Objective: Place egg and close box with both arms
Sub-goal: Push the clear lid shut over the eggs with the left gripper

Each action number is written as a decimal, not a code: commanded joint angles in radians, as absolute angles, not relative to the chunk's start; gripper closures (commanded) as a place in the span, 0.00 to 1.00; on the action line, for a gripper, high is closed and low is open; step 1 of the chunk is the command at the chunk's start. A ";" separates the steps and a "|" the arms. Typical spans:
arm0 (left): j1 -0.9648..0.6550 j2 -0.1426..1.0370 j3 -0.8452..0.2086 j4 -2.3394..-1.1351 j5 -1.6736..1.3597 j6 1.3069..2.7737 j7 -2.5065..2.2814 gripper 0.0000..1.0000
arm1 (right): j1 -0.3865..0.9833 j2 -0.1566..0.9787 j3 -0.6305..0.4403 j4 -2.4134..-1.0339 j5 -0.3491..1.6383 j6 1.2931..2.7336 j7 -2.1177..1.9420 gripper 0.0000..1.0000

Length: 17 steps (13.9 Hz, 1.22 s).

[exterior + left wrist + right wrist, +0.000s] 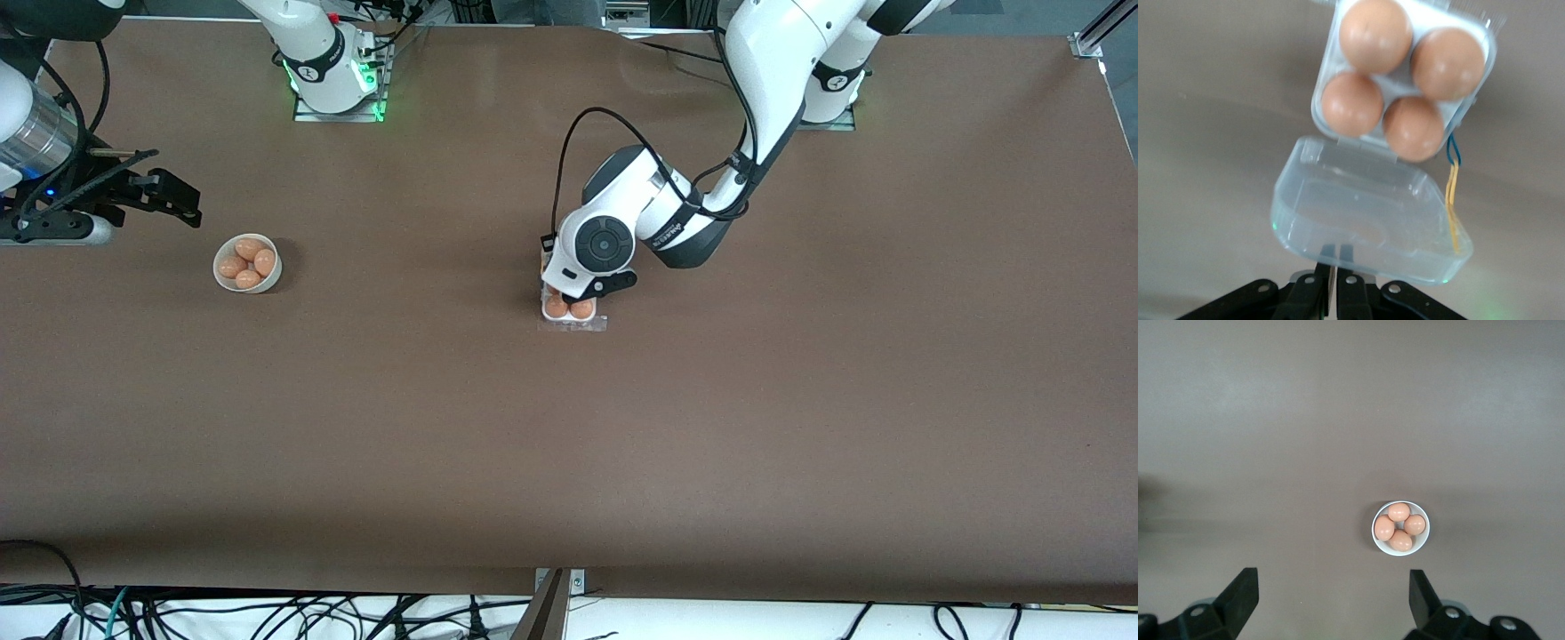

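The box [1405, 77] sits near the middle of the table [800, 427], its white tray holding four eggs [1375, 35], one in every cell, so the placing part of the task looks done. What remains, judging by the lid [1365, 213], is the closing: the clear lid is swung open on its hinge and is not yet down over the eggs. The left gripper [1336, 280] is low over the box, and in the left wrist view its fingers are pressed together at the lid's free edge; whether they pinch the plastic or only touch it cannot be told. The likely step in hand is folding the lid over the tray and pressing it to latch. The right gripper [1331, 600] hangs in the air toward the right arm's end of the table, its fingers spread wide and holding nothing, and that arm waits. Just beside it on the table stands a round white bowl [219, 276] with four more eggs, well apart from the box.
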<state>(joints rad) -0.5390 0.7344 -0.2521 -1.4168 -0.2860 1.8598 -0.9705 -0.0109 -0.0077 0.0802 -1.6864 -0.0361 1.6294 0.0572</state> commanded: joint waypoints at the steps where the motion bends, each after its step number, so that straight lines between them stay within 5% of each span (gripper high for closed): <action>1: -0.552 0.752 -0.212 -1.378 -0.264 1.897 -0.974 0.88 | -0.028 -0.017 0.094 -1.694 -0.038 1.635 0.058 0.00; 6: -0.540 0.739 -0.172 -1.286 -0.148 1.872 -0.974 0.79 | -0.031 -0.012 0.089 -1.692 -0.038 1.635 0.060 0.00; 9: -0.499 0.721 -0.170 -1.246 0.004 1.746 -0.970 0.31 | -0.029 -0.012 0.089 -1.692 -0.038 1.635 0.063 0.00; 11: -0.462 0.704 -0.172 -1.215 0.122 1.675 -0.860 0.15 | -0.029 -0.012 0.089 -1.692 -0.038 1.635 0.063 0.00; 17: -0.261 0.635 -0.163 -1.212 0.153 1.647 -0.588 0.09 | -0.029 -0.012 0.089 -1.692 -0.038 1.634 0.066 0.00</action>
